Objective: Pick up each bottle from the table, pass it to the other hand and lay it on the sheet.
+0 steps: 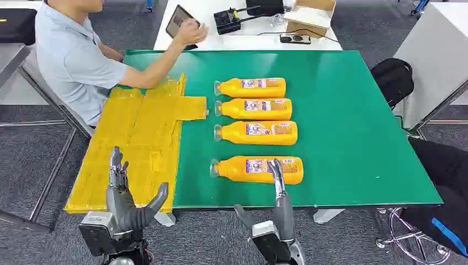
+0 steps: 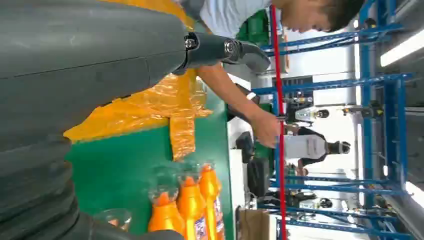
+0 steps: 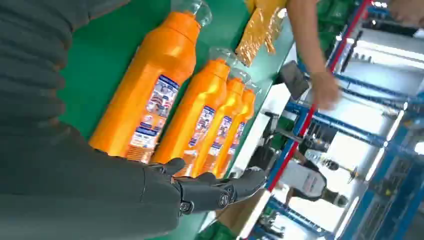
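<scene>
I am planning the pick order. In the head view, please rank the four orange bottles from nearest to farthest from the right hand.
1. Nearest bottle, directly under the right hand at the table's front.
2. Second bottle, one row farther back.
3. Third bottle, behind that.
4. Farthest bottle, at the back, nearest the person.

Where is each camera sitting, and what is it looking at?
Head view: high on the robot, looking down at the green table, four orange bottles, yellow sheet; left hand and right hand show.
Left wrist view: behind the left hand, facing the sheet.
Right wrist view: behind the right hand, facing the nearest bottle.
All share the bottles.
</scene>
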Available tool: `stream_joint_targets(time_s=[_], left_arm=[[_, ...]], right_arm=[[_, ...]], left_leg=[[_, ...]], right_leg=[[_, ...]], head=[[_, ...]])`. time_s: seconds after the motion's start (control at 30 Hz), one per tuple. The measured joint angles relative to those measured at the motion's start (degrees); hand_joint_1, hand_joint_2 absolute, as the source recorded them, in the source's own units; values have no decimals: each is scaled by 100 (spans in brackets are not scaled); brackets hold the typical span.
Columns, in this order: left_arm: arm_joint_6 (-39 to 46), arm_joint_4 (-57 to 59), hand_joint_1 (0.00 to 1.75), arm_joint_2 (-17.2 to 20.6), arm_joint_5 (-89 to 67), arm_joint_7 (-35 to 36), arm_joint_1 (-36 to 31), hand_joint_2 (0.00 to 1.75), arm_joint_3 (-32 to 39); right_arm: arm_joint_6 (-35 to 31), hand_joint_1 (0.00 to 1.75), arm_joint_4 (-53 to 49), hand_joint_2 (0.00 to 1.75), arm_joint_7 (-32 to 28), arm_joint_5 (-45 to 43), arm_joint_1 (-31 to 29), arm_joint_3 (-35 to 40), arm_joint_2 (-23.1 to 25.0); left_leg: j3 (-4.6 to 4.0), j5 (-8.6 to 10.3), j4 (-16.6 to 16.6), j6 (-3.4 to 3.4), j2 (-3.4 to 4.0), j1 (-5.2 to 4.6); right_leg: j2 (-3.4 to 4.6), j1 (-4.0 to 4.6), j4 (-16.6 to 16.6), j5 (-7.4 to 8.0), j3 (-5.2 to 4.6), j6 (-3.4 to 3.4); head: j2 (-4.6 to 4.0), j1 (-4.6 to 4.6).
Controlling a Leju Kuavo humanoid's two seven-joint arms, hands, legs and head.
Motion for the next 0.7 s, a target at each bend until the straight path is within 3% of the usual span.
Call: stream_joint_targets(time_s=[0.27, 0.7], left_arm=[[-13, 9, 0, 0, 48, -59, -62, 175, 42], [-35, 9, 0, 0, 59, -107, -100, 175, 85]], right_arm=[[105, 0, 79, 175, 357, 777, -425, -287, -83], [171, 0, 240, 175, 662, 1186, -613, -409, -160]], left_leg=[[0, 1, 0, 0, -1, 0], [-1, 1, 0, 0, -1, 0]], right_leg=[[-1, 0, 0, 0, 1, 1], [-1, 0, 0, 0, 0, 1]], head=[[0, 0], [0, -2]])
